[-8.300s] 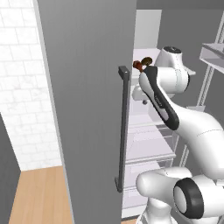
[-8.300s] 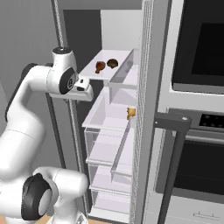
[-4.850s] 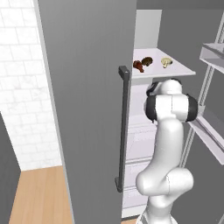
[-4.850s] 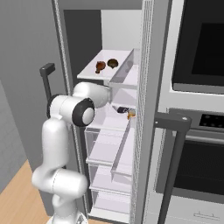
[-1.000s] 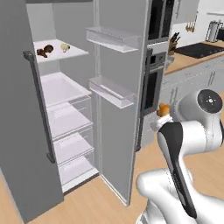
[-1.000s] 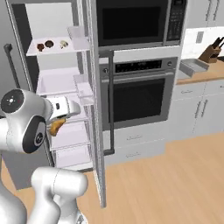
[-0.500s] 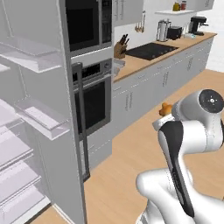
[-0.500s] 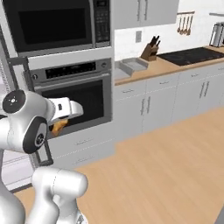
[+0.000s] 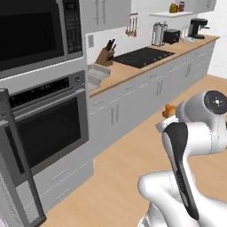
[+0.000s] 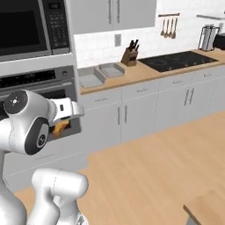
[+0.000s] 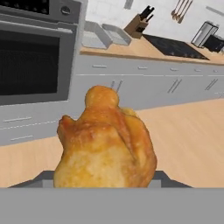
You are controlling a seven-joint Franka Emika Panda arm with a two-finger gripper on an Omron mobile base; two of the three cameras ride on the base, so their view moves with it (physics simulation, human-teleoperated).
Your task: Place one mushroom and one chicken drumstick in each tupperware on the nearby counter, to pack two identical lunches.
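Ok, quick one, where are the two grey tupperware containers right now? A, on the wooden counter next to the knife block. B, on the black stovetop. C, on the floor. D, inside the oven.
A: both tupperware sit on the counter, left of the knife block.

Golden-brown drumstick (image 11: 105, 144), pale kitchen

Two grey tupperware (image 10: 101, 73) sit on a light-brown wooden tabletop (image 10: 145, 70) over grey cabinet fronts (image 10: 145, 110); the stovetop (image 10: 176, 59) is black, the backsplash (image 10: 145, 37) white tile, and the floor (image 10: 154, 171) light wood.
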